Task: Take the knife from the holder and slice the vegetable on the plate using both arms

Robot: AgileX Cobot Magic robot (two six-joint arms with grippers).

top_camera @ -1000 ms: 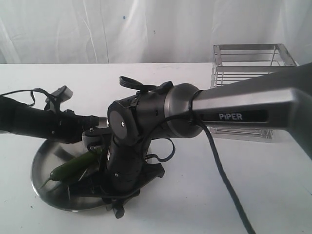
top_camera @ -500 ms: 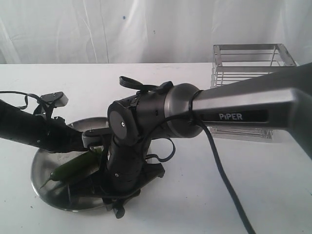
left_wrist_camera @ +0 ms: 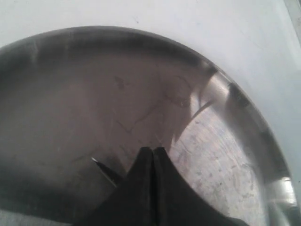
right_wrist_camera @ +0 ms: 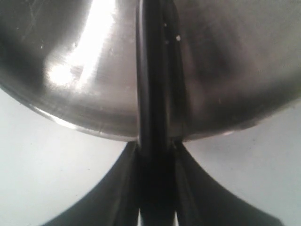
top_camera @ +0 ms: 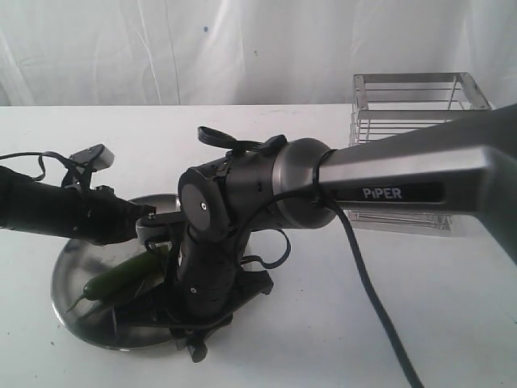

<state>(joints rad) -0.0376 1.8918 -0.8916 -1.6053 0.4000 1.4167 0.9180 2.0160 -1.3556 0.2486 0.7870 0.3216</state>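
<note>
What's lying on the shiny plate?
A green pepper lies on the plate. The right pincer holds a dark knife over the plate. The right arm covers the plate's other side, so where the blade touches cannot be seen.

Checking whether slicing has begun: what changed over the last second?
The left arm dipped toward the plate, then rose back nearly to where it started; the left gripper stayed shut and empty. Nothing was grasped or released. The right gripper still clamps the knife over the plate's edge, and the vegetable and the holder have not moved.
</note>
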